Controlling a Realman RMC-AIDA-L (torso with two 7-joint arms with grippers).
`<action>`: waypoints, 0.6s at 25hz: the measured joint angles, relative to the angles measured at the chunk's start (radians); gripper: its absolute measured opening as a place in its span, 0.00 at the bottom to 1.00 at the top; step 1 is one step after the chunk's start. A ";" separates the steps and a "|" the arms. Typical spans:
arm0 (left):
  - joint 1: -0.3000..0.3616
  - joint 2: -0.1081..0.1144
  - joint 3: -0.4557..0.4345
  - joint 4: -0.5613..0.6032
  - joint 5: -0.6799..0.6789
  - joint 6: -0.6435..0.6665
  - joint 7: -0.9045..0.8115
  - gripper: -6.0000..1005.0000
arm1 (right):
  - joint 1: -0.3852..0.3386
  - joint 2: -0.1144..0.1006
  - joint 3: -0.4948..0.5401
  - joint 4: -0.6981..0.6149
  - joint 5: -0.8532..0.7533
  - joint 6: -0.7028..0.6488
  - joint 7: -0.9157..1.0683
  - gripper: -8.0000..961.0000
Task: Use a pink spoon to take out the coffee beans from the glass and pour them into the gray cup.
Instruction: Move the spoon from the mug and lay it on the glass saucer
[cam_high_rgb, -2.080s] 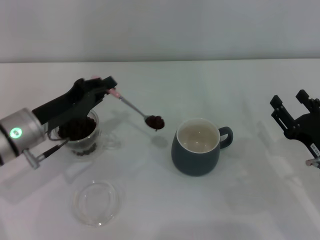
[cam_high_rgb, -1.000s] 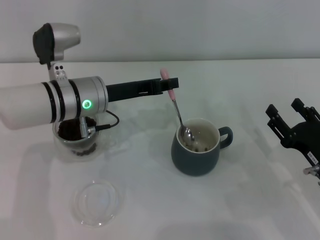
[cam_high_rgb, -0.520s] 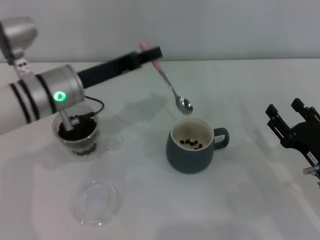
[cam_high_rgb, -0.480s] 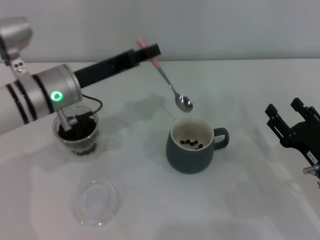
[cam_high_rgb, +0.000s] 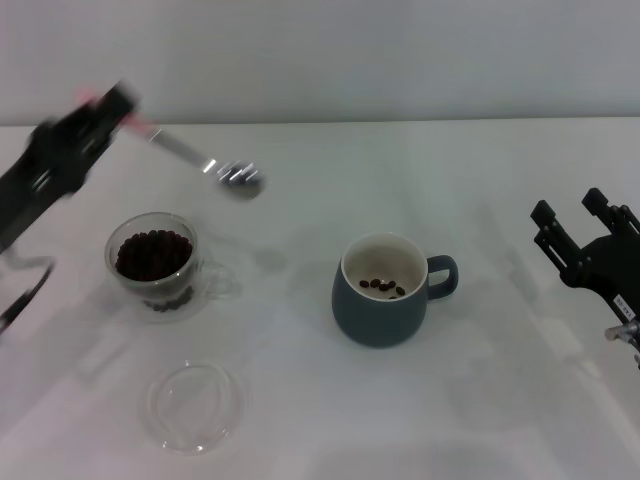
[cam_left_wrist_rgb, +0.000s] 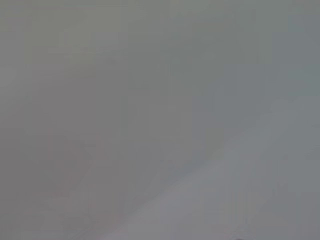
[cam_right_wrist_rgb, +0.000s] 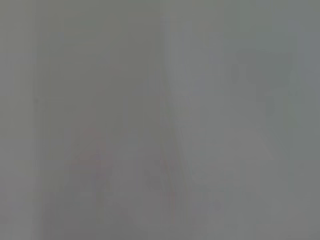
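My left gripper (cam_high_rgb: 112, 110) is raised at the far left of the head view, shut on the pink spoon (cam_high_rgb: 195, 158). The spoon's metal bowl points right and hangs above the table, behind the glass; it looks empty. Below it stands the glass (cam_high_rgb: 153, 263), full of coffee beans (cam_high_rgb: 152, 254). Right of centre is the gray cup (cam_high_rgb: 388, 290) with a few coffee beans (cam_high_rgb: 381, 286) on its cream bottom. My right gripper (cam_high_rgb: 580, 235) is parked at the right edge, open and holding nothing. Both wrist views show only a plain grey blur.
A flat clear glass dish (cam_high_rgb: 192, 406) lies near the table's front, left of centre. The white table (cam_high_rgb: 480, 180) runs back to a pale wall.
My left arm has swung from above the gray cup back to the left, carrying the emptied spoon toward the glass. Beans now lie in the cup. The right arm has stayed put.
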 joint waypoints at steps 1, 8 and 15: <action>0.045 0.006 0.000 -0.004 -0.005 0.000 0.000 0.13 | 0.002 0.000 0.000 0.001 0.001 0.000 0.000 0.76; 0.214 0.038 -0.026 -0.054 0.006 0.028 0.001 0.13 | 0.030 -0.001 0.015 0.028 0.007 0.000 -0.001 0.76; 0.273 0.083 -0.026 -0.095 0.132 0.036 0.003 0.13 | 0.057 -0.002 0.041 0.047 0.008 0.004 -0.001 0.76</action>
